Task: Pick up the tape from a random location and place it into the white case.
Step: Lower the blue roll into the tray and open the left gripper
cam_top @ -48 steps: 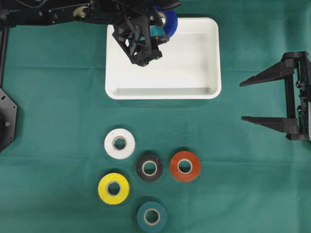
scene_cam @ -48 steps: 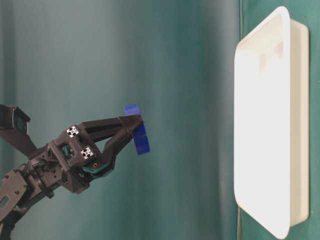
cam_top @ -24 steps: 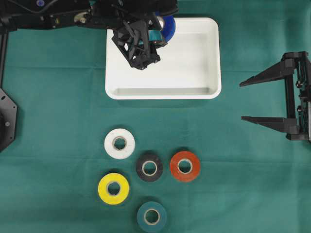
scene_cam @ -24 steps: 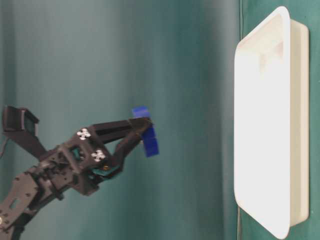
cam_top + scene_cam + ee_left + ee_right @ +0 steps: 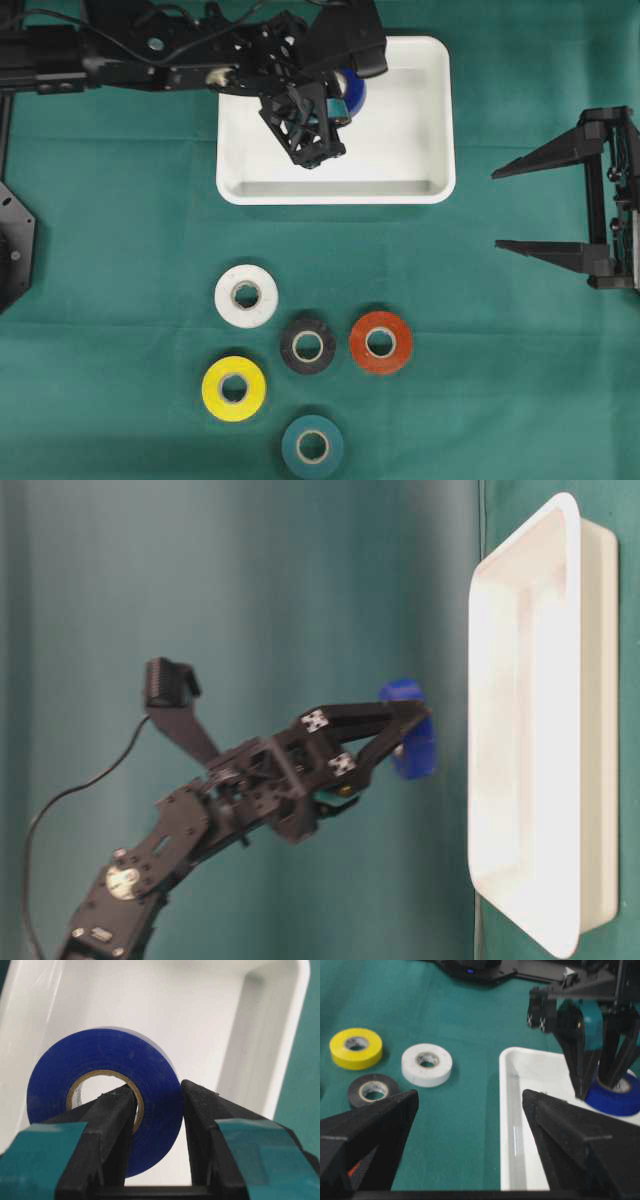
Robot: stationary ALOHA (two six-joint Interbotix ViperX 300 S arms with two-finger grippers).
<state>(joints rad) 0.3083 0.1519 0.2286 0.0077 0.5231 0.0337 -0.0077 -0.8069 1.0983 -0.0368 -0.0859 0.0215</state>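
Six tape rolls (image 5: 308, 345), one white case (image 5: 432, 120)

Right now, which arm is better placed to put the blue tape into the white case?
Left. Its end effector already grips the blue tape roll over the white case; the right end effector waits open, off to the side.

Glossy blue tape (image 5: 105, 1105), smooth white plastic case (image 5: 433, 120), matt green cloth (image 5: 120, 250).

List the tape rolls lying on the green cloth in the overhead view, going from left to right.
yellow roll → white roll → black roll and teal roll, level with each other across the view → red-orange roll
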